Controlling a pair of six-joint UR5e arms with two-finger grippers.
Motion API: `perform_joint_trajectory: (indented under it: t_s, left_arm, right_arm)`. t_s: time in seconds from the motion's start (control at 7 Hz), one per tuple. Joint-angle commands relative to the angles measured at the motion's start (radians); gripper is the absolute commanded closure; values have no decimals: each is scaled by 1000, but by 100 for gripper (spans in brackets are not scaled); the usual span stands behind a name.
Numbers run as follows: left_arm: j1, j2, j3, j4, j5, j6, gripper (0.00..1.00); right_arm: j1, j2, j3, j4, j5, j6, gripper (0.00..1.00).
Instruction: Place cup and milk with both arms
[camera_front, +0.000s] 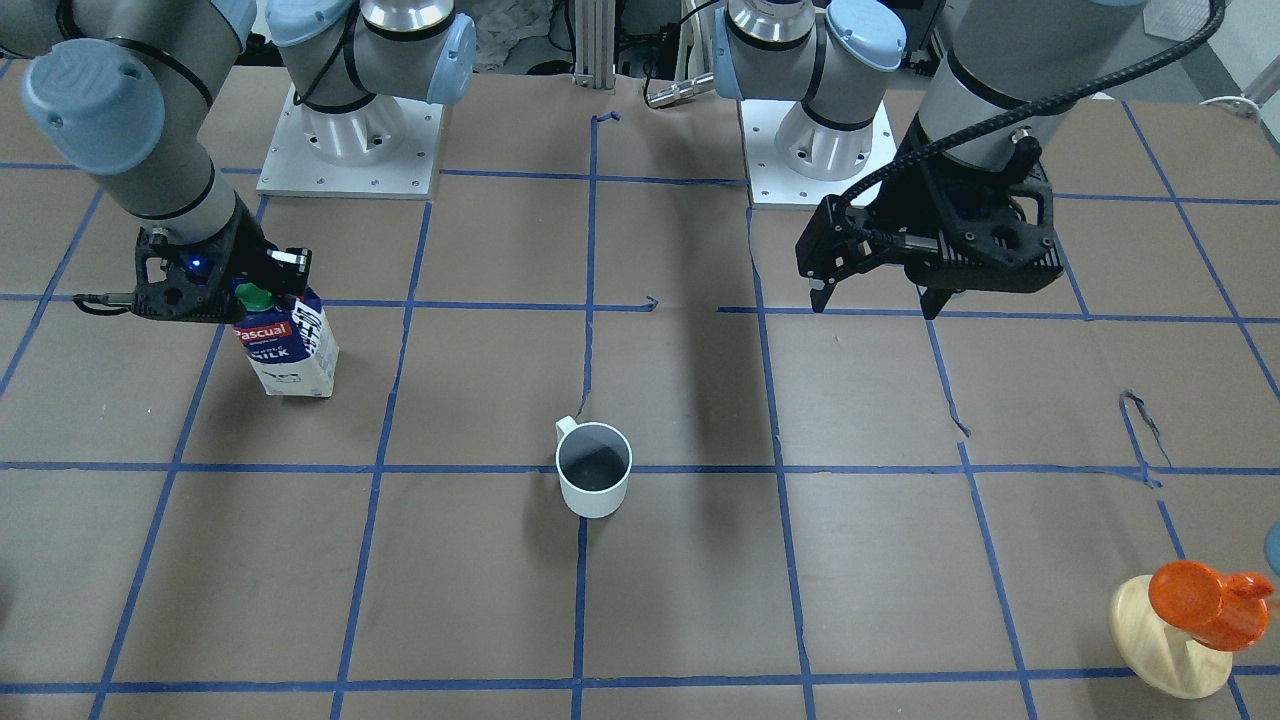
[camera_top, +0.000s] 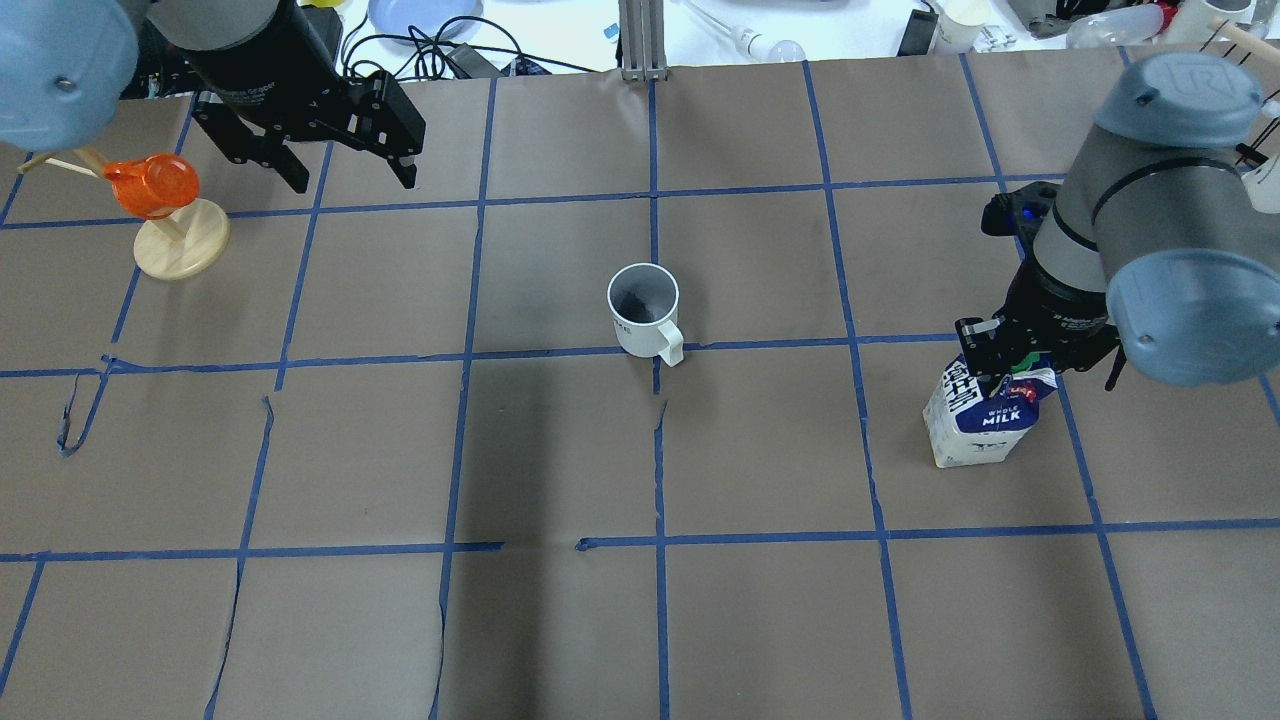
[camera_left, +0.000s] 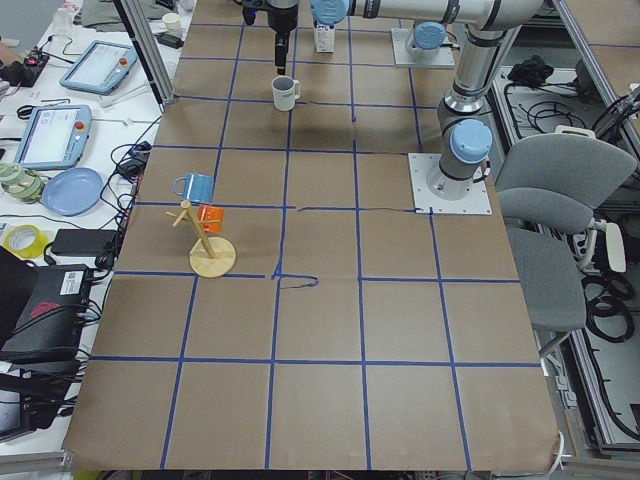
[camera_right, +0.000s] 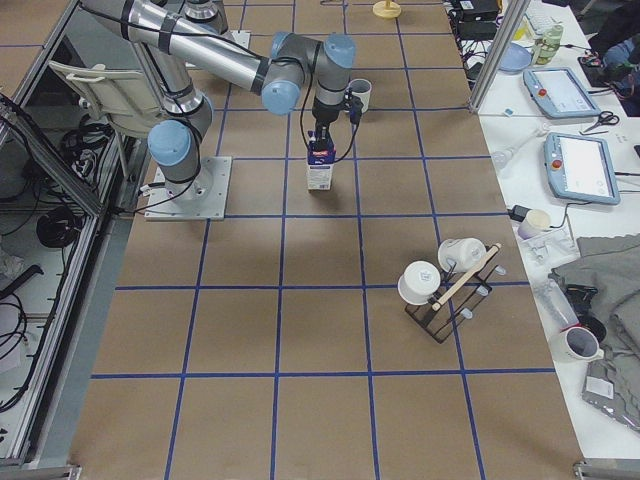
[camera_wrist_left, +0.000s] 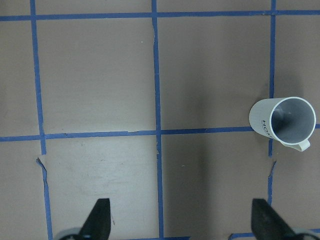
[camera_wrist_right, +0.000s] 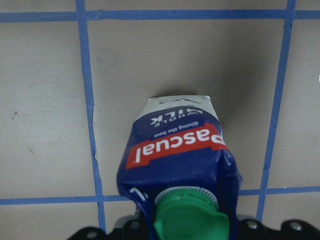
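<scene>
The white cup (camera_front: 594, 470) stands upright at the table's middle, handle toward the robot; it also shows in the overhead view (camera_top: 645, 310) and at the right of the left wrist view (camera_wrist_left: 285, 122). The blue and white milk carton (camera_front: 288, 345) with a green cap is tilted, its base at or just above the table (camera_top: 985, 420). My right gripper (camera_front: 262, 300) is shut on the carton's top (camera_wrist_right: 175, 165). My left gripper (camera_front: 880, 300) is open and empty, held above the table well off to the cup's side (camera_top: 353, 183).
An orange cup on a round wooden stand (camera_front: 1195, 620) sits near the far edge on my left side (camera_top: 170, 210), well away from the left gripper. A rack with white cups (camera_right: 445, 285) stands at the table's right end. Blue tape lines grid the brown tabletop.
</scene>
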Motion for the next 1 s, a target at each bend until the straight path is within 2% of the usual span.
perform_joint_trajectory:
  t_s: [0.0,0.14,0.43,0.71,0.86]
  left_arm:
    - [-1,0,-2,1,-5,0,0]
    - [-1,0,-2,1,-4,-1,0]
    - [1,0,-2,3,-2,0,0]
    - [1,0,-2,4,-7,0,0]
    - [1,0,-1,4,-7,-1,0]
  right_arm:
    - [5,13,-101,44,33,30,70]
    - [21,51,-197,97,64,70,71]
    - [151,205,-425,160,76,207,71]
    - [276,321,-535,139,111,326,71]
    - [311,367,-548,90,143,354,71]
